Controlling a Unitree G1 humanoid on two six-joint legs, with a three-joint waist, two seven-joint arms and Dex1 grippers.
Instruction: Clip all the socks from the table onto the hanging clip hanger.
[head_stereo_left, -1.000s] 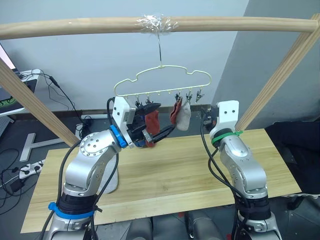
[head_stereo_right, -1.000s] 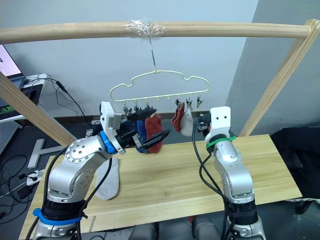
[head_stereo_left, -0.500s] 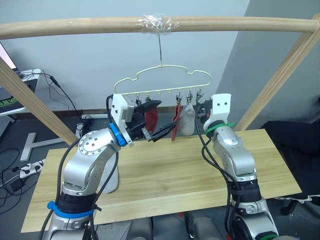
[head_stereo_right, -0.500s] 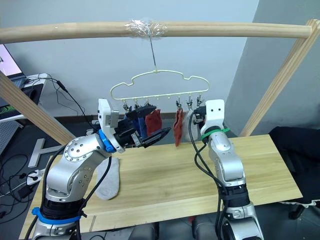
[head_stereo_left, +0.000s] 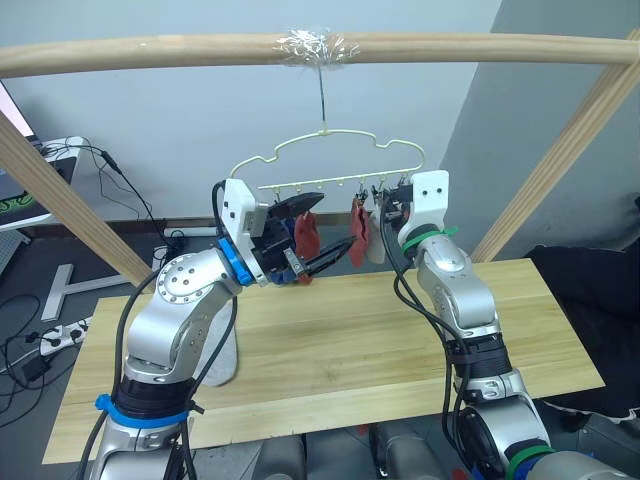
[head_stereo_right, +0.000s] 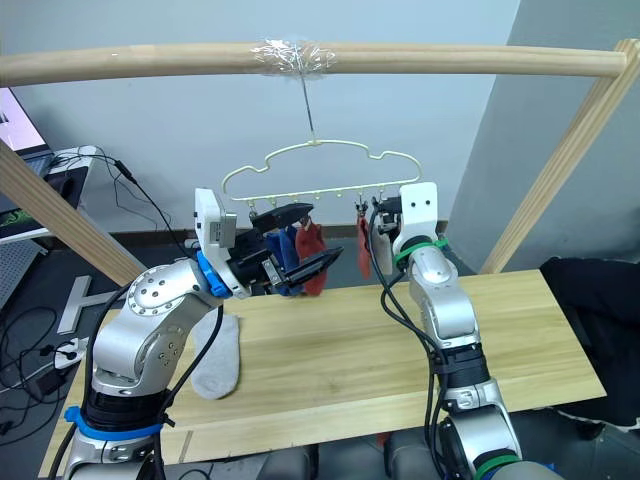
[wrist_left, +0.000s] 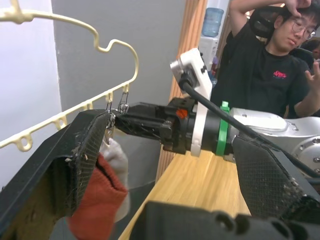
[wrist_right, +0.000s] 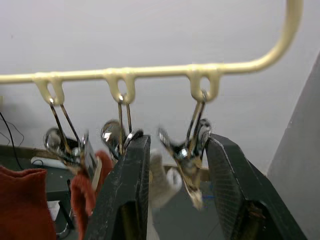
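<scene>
One second has brought my right pincer across to the far end of the hanger; its fingers now stand open on either side of the last clip, which hangs bare between them, and they hold nothing. The hung grey sock and a red sock dangle from the clips just beside that pincer, on its inner side. My left pincer has lifted a little and is spread wide with nothing gripped. The other red sock hangs behind that pincer, outside its fingers, and a blue sock hangs just behind it. I judge that red sock to be clipped, since it hangs on its own with the fingers apart. At least four socks are up. One grey sock lies on the table, well below and outside the left pincer. My reading is that the right side is lining up to squeeze the end clip open, but no sock is in hand to feed it, so the left must fetch the grey one first.
</scene>
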